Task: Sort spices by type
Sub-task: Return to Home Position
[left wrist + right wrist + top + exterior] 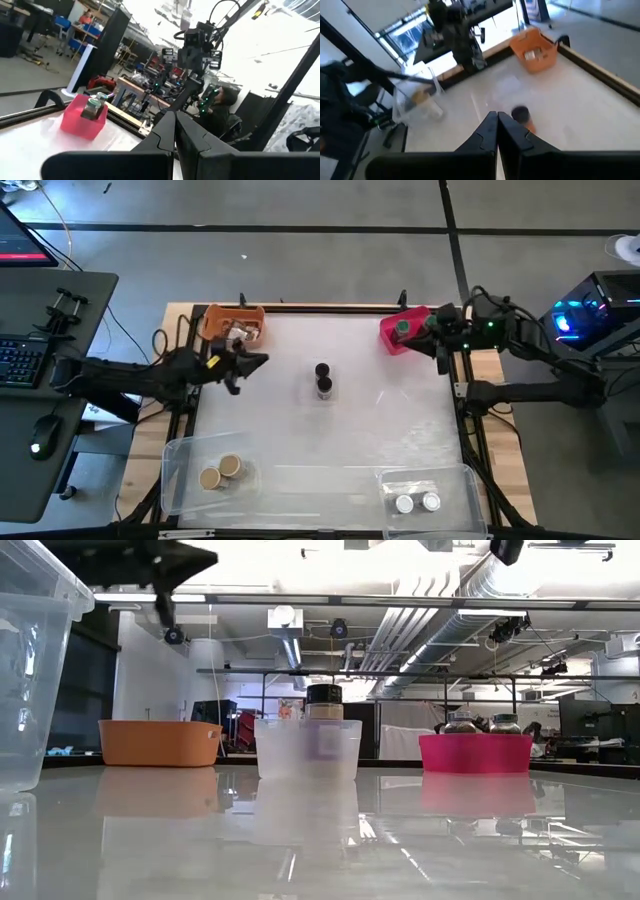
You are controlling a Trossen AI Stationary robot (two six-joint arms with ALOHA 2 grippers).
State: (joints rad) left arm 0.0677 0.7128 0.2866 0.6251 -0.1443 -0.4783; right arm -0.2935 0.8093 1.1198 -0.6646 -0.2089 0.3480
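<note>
Two dark-capped jars (323, 379) stand mid-table; the low view shows one (323, 700) behind or inside a translucent cup, I cannot tell which. The pink bin (392, 338) at the far right holds a green-capped jar (402, 328) and a second jar (462, 723). The orange bin (215, 320) at the far left holds pale items (243, 332). Two tan-capped jars (220, 472) sit in the near-left clear tub and two white-capped jars (417, 502) in the near-right one. My left gripper (262, 360) is shut and empty beside the orange bin. My right gripper (441, 356) is shut and empty beside the pink bin.
The near-left clear tub (172, 480) and near-right clear tub (470, 480) line the table's near edge. Bare white tabletop (390, 415) lies between the centre jars and the tubs. A desk with a keyboard (20, 360) stands off the table's left side.
</note>
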